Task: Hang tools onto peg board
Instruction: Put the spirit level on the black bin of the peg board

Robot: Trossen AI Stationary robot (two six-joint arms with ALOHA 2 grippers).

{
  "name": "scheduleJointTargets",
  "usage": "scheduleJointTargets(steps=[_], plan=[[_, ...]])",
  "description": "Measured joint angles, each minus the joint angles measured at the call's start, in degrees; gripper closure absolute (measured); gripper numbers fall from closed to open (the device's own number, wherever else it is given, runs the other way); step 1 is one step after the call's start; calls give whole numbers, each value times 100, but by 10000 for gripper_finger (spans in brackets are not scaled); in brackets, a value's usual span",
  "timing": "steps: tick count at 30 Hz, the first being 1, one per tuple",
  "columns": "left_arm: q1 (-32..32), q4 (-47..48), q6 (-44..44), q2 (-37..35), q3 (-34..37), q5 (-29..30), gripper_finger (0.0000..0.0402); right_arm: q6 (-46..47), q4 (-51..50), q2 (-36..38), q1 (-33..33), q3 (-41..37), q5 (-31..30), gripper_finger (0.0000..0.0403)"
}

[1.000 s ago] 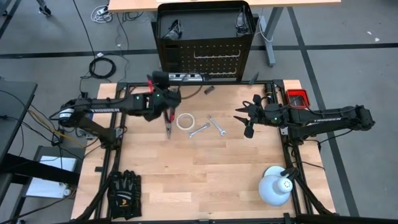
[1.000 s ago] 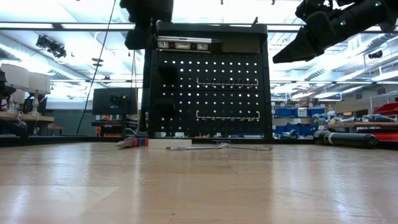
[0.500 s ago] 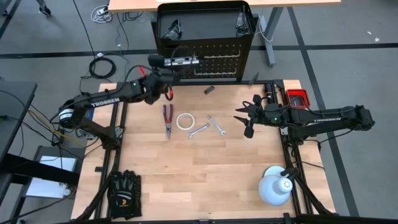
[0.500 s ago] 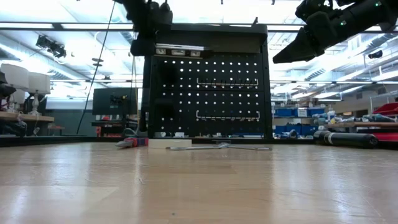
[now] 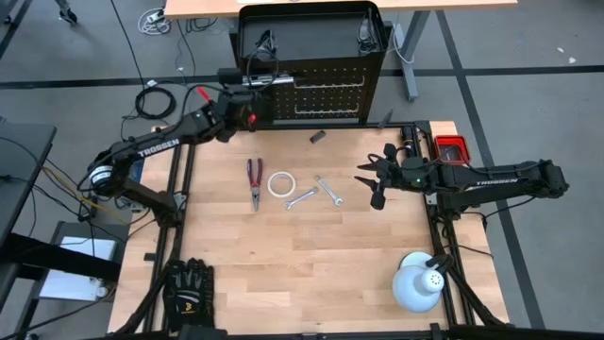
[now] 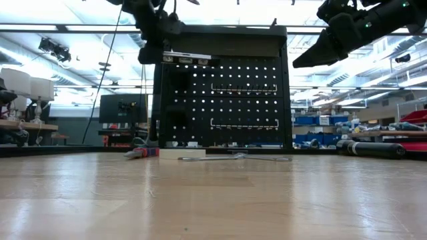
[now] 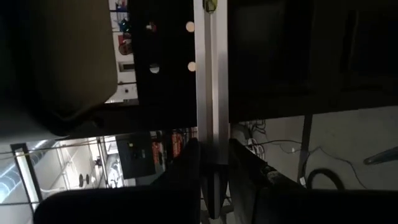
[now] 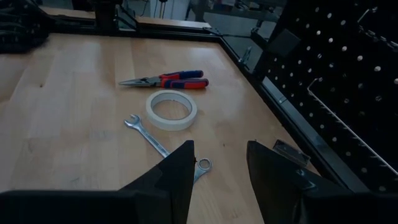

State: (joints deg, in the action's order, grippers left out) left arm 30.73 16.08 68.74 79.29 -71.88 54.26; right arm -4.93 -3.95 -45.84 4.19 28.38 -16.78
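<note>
Left gripper (image 5: 247, 83) clamps the slim silver-edged level bar (image 5: 267, 81) level against the upright black perforated peg board (image 5: 326, 90), likely seeking a hook. Right gripper (image 5: 374, 181) waits part-open above the pale wooden table (image 5: 302, 274), where red-handled pliers (image 5: 254, 179), white tape roll (image 5: 280, 184) and 2 silver wrenches (image 5: 314, 193) lie.

2 dark jointed arms (image 5: 160, 148) bearing white lettering.

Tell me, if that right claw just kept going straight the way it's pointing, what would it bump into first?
Probably the nearer silver wrench, then the white tape roll. The right gripper points down across the table at them with open jaws; depth is hard to judge.
</note>
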Motion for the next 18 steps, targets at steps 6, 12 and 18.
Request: scheduleJointTargets(steps=[6,12,18], plan=[[246,41,8,0,0,-204,357,-2,0,0,0,0,30,247],[310,437,4,0,0,-393,357,-2,0,0,0,0,37,247],[310,824,-20,0,0,-476,356,-1,2,0,0,0,39,247]])
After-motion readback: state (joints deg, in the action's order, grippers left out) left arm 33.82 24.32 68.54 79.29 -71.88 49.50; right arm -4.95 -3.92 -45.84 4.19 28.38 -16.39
